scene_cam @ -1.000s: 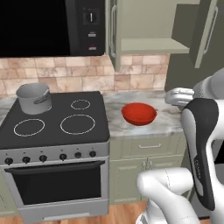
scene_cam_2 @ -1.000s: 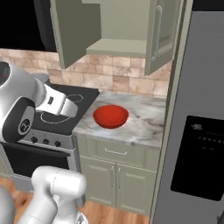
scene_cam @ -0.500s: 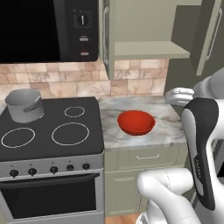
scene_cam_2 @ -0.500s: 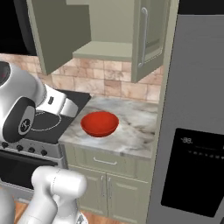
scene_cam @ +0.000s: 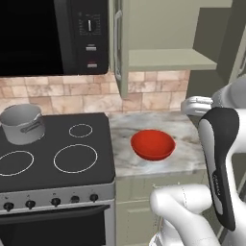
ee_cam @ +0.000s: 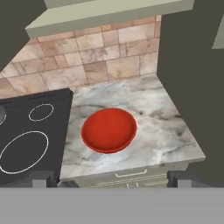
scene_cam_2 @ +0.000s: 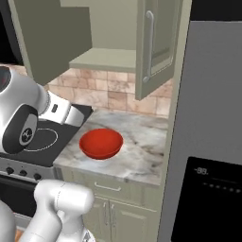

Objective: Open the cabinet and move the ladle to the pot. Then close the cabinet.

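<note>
The cabinet [scene_cam_2: 118,42] hangs with both doors open above the table [ee_cam: 166,131], the pot [scene_cam: 21,124] sits on the stove's back-left burner, and the claw [ee_cam: 111,180] gapes wide, holding nothing.

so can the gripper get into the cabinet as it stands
Probably yes. Both doors of the cabinet are swung open and nothing stands before the shelf. The open gripper sits out in front of the counter, short of the red bowl, so it must move forward first.

text: "-88." on fridge display panel [scene_cam_2: 206,171] | microwave panel [scene_cam: 90,33]: markings too small to read
</note>
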Robot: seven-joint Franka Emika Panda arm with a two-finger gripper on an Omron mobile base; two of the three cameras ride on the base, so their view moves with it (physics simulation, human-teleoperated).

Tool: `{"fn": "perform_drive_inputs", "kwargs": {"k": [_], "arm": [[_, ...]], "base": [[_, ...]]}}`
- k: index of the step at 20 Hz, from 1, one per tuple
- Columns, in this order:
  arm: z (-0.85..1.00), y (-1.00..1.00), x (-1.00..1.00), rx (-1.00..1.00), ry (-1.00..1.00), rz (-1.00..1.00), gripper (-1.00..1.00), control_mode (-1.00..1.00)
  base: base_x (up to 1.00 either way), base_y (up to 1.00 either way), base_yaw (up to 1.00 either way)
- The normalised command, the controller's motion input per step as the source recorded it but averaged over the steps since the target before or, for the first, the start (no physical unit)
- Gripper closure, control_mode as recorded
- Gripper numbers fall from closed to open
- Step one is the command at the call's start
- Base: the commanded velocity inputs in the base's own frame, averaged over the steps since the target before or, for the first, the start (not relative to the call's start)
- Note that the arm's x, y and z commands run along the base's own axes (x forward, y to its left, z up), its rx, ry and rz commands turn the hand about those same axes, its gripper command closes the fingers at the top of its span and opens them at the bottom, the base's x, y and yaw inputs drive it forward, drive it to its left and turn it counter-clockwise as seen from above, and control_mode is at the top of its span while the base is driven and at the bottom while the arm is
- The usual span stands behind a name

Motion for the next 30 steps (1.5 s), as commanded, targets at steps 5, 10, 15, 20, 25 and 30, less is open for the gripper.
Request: {"fn": "perform_drive_inputs", "kwargs": {"k": [5, 10, 15, 20, 25, 30], "arm": [[0.0, 0.0, 0.0, 0.0, 0.0, 0.0, -1.0, 1.0], [0.0, 0.0, 0.0, 0.0, 0.0, 0.0, -1.0, 1.0], [0.0, 0.0, 0.0, 0.0, 0.0, 0.0, -1.0, 1.0], [0.0, 0.0, 0.0, 0.0, 0.0, 0.0, -1.0, 1.0], [0.0, 0.0, 0.0, 0.0, 0.0, 0.0, -1.0, 1.0], [0.0, 0.0, 0.0, 0.0, 0.0, 0.0, -1.0, 1.0]], "base": [[0.48, -0.19, 0.0], [0.68, -0.02, -0.02], [0.68, 0.0, -0.03], [0.53, 0.0, -0.02], [0.49, 0.0, -0.04], [0.38, 0.0, -0.05]]}}
